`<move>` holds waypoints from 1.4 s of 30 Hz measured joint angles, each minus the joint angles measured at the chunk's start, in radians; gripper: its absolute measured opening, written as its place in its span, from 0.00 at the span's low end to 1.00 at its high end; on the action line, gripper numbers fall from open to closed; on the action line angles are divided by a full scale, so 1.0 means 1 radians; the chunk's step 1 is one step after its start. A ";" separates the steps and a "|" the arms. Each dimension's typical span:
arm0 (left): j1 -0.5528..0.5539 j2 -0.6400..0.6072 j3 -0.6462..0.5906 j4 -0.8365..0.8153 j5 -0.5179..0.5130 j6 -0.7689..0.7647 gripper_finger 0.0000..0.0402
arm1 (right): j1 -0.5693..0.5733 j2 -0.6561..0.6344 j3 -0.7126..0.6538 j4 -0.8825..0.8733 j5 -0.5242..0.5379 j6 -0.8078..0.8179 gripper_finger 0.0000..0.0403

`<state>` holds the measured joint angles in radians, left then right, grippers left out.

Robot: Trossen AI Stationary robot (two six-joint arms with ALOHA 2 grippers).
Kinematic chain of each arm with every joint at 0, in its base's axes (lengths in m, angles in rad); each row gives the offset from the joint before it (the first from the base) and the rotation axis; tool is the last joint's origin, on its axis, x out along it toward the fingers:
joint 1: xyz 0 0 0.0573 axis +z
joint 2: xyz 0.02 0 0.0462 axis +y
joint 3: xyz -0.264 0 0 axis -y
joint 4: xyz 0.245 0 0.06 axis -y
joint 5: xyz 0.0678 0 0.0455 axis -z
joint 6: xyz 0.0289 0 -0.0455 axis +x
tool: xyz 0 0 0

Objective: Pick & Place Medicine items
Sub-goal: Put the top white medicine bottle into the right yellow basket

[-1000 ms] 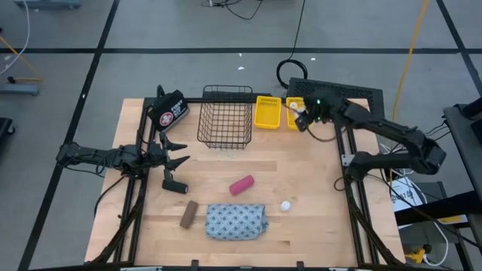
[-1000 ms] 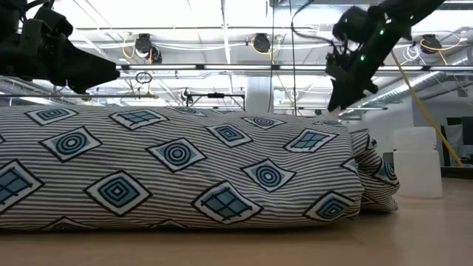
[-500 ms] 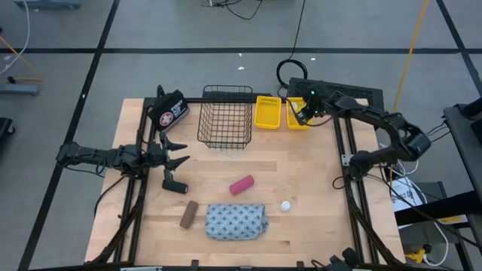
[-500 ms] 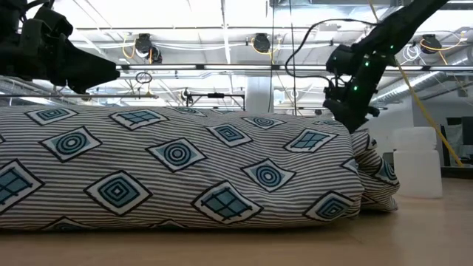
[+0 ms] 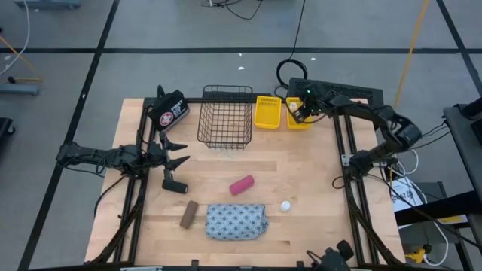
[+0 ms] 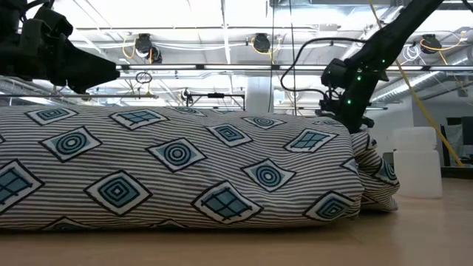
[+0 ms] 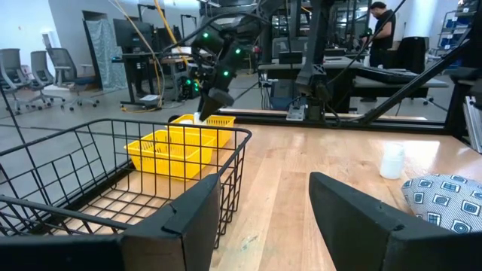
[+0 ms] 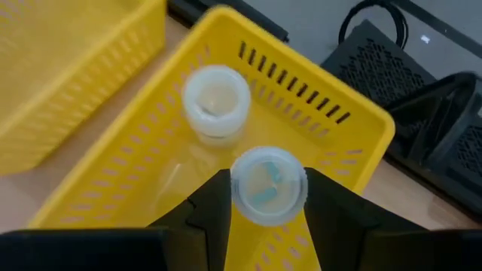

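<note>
My right gripper (image 8: 266, 197) is shut on a tiny white bottle (image 8: 267, 179) over the right yellow bin (image 5: 296, 114) at the table's far edge. A second white bottle (image 8: 217, 101) stands in that bin. A third white bottle (image 5: 286, 205) stands on the table. The pink roll (image 5: 242, 185), brown bar (image 5: 188, 214), black handled piece (image 5: 174, 183) and blue-grey patterned pouch (image 5: 236, 221) lie on the table near the front. My left gripper (image 5: 179, 154) is open and empty, left of the wire basket (image 5: 226, 117). My right gripper pinches the white bottle's round side wall (image 8: 236, 190) between its two fingers, one on each side. The fingers come from above, pointing down. The bottle stands upright, its top up, inside the bin's rim (image 8: 301, 90); whether its base touches the bin floor is hidden.
A second yellow bin (image 5: 267, 111) stands between the wire basket and the right bin. A black bag with a red-and-white emblem (image 5: 169, 111) lies at the far left. The pouch (image 6: 177, 170) fills most of the low view. Bare wood lies in the table's middle.
My right gripper has gone toward the table's far edge and a little left, from beside the right yellow bin to over it, and has come down toward it with the white bottle held upright.
</note>
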<state>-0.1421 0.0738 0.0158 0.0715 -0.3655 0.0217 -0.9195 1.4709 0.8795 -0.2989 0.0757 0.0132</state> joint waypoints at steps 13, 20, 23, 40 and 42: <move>0.000 0.000 0.000 0.000 0.000 0.000 0.53 | -0.017 0.017 0.000 0.003 0.000 -0.027 0.33; 0.000 0.000 0.000 0.000 0.000 0.000 0.53 | -0.017 0.017 0.000 0.003 0.000 -0.026 0.37; 0.000 0.000 0.000 0.000 0.000 0.000 0.53 | -0.017 0.017 0.000 0.003 0.000 -0.026 0.41; 0.000 0.000 0.000 0.000 0.000 0.000 0.53 | -0.015 0.005 0.000 0.023 0.001 -0.050 0.44; 0.000 0.000 0.000 0.000 0.000 0.000 0.53 | -0.014 -0.003 0.000 0.025 0.001 -0.051 0.44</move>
<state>-0.1417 0.0736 0.0156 0.0715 -0.3654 0.0217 -0.9337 1.4683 0.8795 -0.2738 0.0765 -0.0380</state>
